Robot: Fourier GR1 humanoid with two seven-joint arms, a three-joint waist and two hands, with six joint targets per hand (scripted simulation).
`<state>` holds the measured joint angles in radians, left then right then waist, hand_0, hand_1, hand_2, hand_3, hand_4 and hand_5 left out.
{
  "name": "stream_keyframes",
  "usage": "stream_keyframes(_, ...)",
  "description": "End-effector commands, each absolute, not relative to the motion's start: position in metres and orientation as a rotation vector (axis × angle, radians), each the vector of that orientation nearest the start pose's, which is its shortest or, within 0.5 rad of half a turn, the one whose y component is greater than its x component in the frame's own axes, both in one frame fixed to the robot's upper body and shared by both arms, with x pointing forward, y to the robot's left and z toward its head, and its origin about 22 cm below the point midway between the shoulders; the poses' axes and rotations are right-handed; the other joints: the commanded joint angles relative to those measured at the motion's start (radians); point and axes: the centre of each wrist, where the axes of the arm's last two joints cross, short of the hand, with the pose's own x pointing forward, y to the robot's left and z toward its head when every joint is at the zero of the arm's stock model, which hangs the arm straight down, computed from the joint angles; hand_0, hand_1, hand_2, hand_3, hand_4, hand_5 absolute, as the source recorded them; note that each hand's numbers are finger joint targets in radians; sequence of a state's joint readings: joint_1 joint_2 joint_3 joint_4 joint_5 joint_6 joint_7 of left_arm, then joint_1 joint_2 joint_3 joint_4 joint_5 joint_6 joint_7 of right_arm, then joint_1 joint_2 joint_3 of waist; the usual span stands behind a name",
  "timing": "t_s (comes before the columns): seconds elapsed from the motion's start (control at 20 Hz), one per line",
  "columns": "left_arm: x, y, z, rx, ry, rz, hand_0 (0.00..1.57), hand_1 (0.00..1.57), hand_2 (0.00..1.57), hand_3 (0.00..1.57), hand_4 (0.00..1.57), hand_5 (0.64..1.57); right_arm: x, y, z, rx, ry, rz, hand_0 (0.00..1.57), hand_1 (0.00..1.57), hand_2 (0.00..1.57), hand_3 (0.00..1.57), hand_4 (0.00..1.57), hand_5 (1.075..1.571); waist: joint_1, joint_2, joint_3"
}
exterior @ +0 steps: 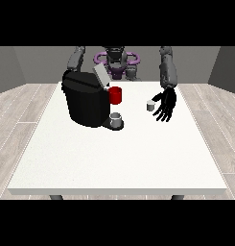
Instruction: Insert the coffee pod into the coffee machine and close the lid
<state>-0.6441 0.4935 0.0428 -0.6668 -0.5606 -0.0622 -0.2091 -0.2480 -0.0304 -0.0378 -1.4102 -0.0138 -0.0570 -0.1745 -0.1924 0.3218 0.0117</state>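
The small grey coffee pod [149, 105] stands on the white table [119, 158], just beside the hand at the view's right [166, 103], whose fingers hang spread and relaxed, holding nothing. Well to its left stands the black coffee machine [85, 103], lid [101, 76] tilted up; a red holder [115, 95] shows at its front; a grey cup [116, 118] sits on its base.

A bare test room is showing here, more lab than kitchen; a large white table [114, 158] is filling the middle, standing on pale grey wood-plank flooring [18, 120]; plain grey walls [32, 60] are closing in behind with no cupboards or counters along them; a humanoid robot [116, 62] is standing at the far edge, facing across; a black coffee machine [85, 98] with a red part [116, 95] and a small cup [116, 118] is lending a kitchen touch, sitting on the table rather than on a worktop.
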Motion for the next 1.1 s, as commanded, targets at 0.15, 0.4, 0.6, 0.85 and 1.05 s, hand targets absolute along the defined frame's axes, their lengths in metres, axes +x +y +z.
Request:
stream_keyframes(0.15,0.386,0.324,0.027,0.618,-1.313,-0.940,1.22,1.22,1.23,1.11,0.00,1.571,0.299,-0.219,0.004,-0.014,-1.783,0.002,0.00,0.00,0.00,0.00,0.32,1.571,-0.010,0.000,-0.0117)
stream_keyframes(0.4,0.368,0.311,-0.010,0.579,-1.295,-0.983,1.29,1.29,1.28,1.11,0.07,1.571,0.301,-0.227,0.008,-0.011,-1.751,-0.011,0.00,0.00,0.00,0.00,0.36,1.571,0.008,-0.043,-0.0121)
stream_keyframes(0.6,0.382,0.305,0.006,0.618,-1.307,-0.955,1.21,1.21,1.30,1.20,0.14,1.571,0.306,-0.236,0.012,-0.024,-1.776,0.007,0.00,0.00,0.00,0.00,0.42,1.571,-0.010,-0.034,-0.0120)
stream_keyframes(0.85,0.380,0.286,-0.005,0.593,-1.327,-0.966,1.38,1.38,1.42,1.35,0.66,1.571,0.295,-0.230,-0.008,-0.009,-1.673,-0.031,0.00,0.00,0.00,0.00,0.39,1.571,-0.004,-0.108,-0.0121)
stream_keyframes(1.05,0.383,0.292,0.003,0.567,-1.397,-0.964,1.37,1.37,1.42,1.37,0.68,1.571,0.288,-0.241,-0.025,-0.002,-1.705,-0.058,0.00,0.00,0.00,0.00,0.29,1.571,0.025,-0.111,-0.0117)
